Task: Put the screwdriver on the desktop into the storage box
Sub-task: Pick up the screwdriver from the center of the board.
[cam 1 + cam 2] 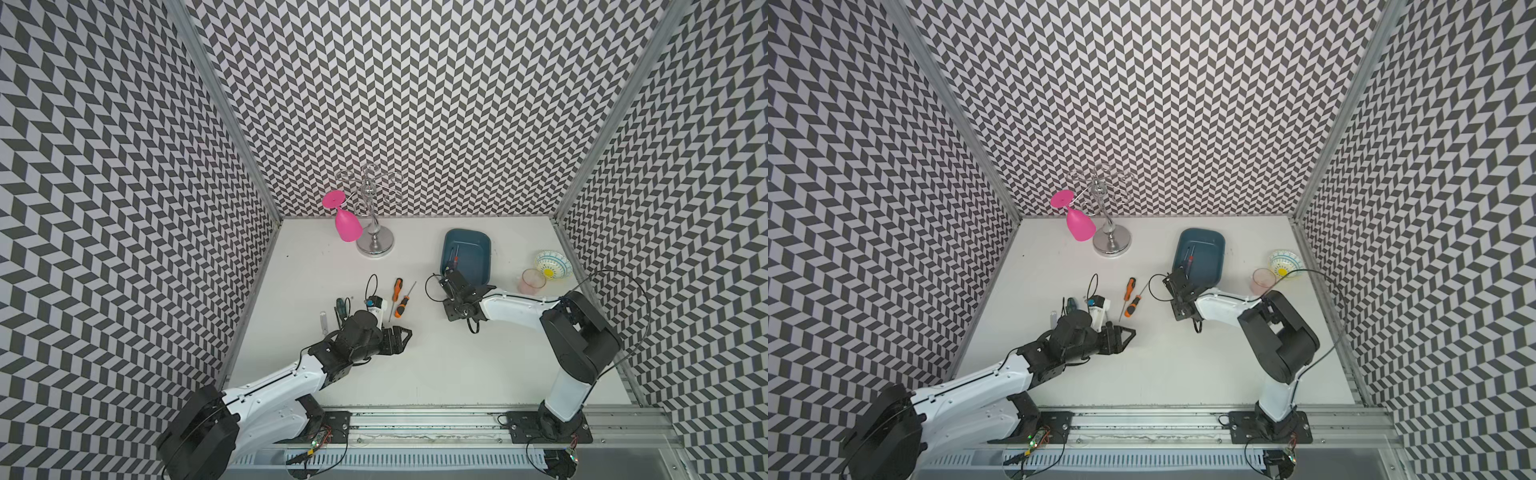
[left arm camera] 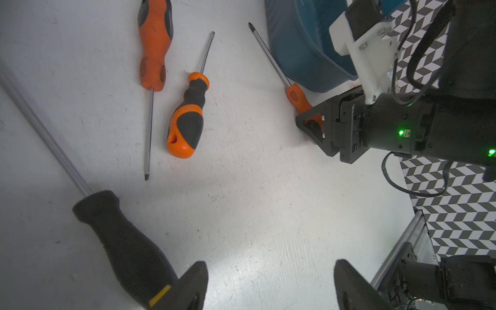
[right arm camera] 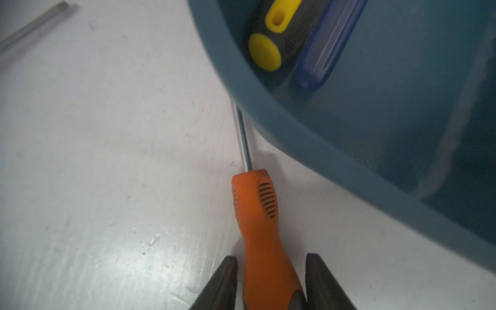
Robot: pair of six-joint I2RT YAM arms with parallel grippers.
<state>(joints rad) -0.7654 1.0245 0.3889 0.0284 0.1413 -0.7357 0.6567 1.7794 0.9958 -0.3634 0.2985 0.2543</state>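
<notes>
The screwdriver (image 3: 261, 228) is straddled at the handle by the right gripper (image 3: 271, 257), fingers (image 3: 220, 290) narrowly apart, seemingly unclamped; shaft aligned ahead, beside the storage box (image 3: 322, 158).

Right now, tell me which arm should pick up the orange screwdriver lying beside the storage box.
Right: the right arm's jaws flank the handle of the orange screwdriver, which lies on the desktop beside the storage box. The left arm's jaws stand open farther off, near two other orange screwdrivers.

storage box (image 1: 473, 257): teal-blue | screwdriver (image 3: 257, 214): orange — black slits | walls (image 1: 415, 104): black-and-white chevron | desktop (image 1: 436, 353): white
</notes>
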